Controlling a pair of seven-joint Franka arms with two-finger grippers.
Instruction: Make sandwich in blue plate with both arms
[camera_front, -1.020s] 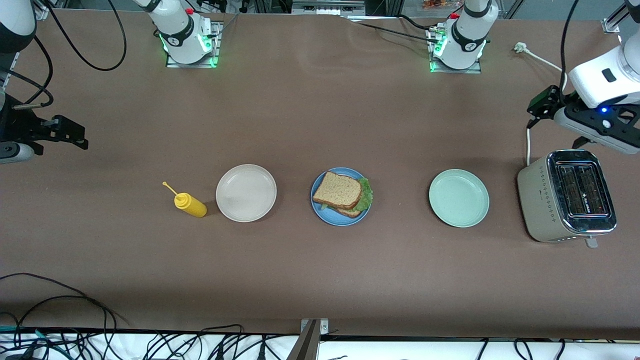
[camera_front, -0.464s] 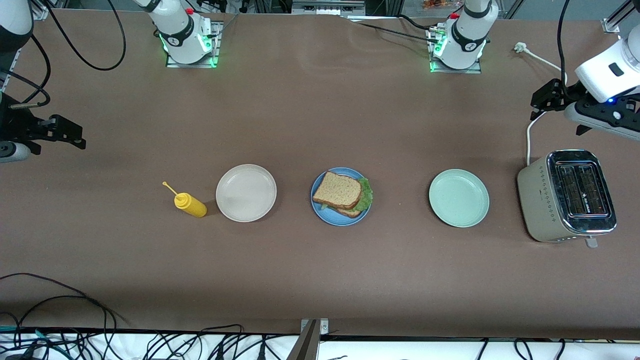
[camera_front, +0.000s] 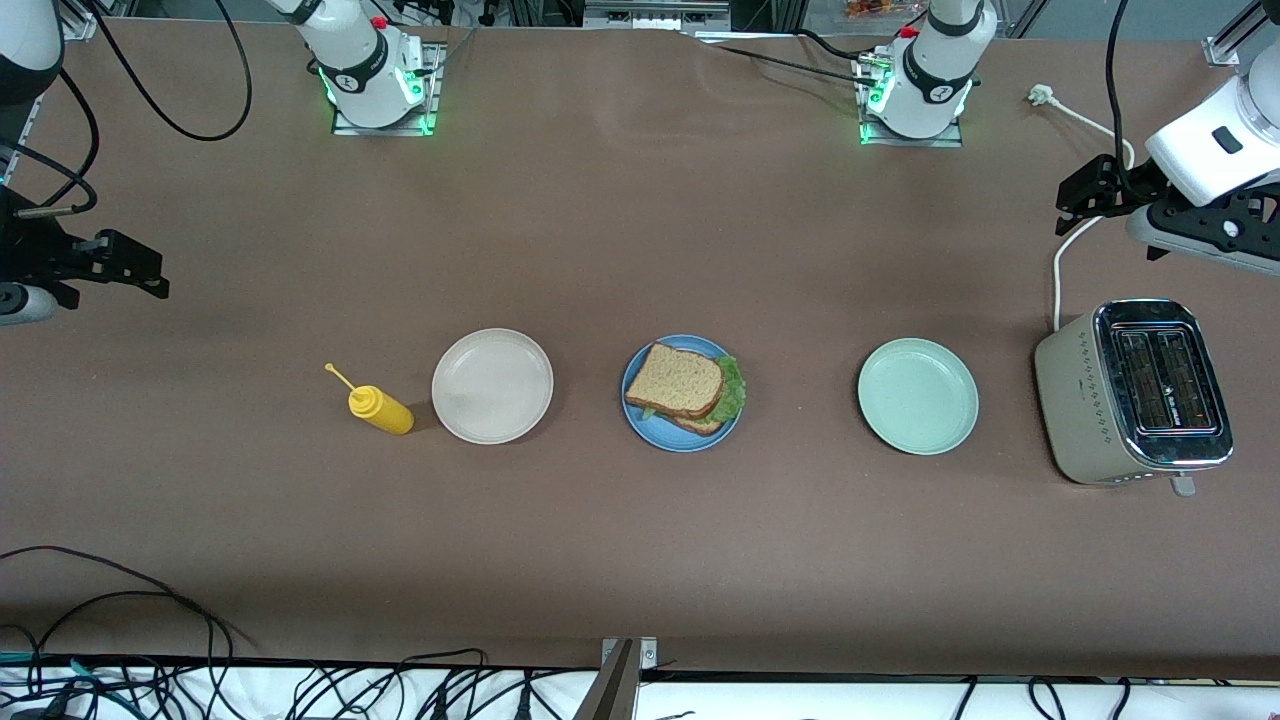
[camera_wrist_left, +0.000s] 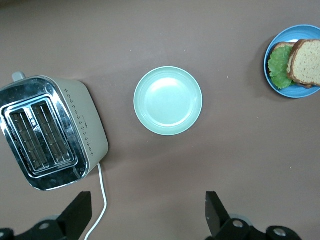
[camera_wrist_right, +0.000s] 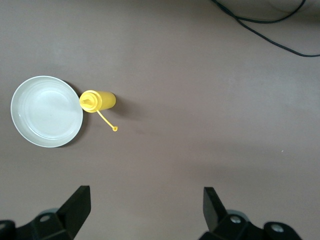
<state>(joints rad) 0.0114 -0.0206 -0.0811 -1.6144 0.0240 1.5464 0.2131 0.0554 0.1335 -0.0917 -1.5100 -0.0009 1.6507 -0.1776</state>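
Observation:
The sandwich, two brown bread slices with green lettuce between, lies on the blue plate at the table's middle. It also shows in the left wrist view on the blue plate. My left gripper is open and empty over bare table and the white cord at the left arm's end; in its wrist view the jaws stand wide apart. My right gripper is open and empty over bare table at the right arm's end, also seen in its wrist view.
A mint-green plate and a toaster with its white cord lie toward the left arm's end. A cream-white plate and a yellow squeeze bottle lie toward the right arm's end. Cables hang along the front edge.
My left gripper has drawn back from above the toaster toward the arm bases' side. My right gripper has barely moved. The sandwich and plates have not moved.

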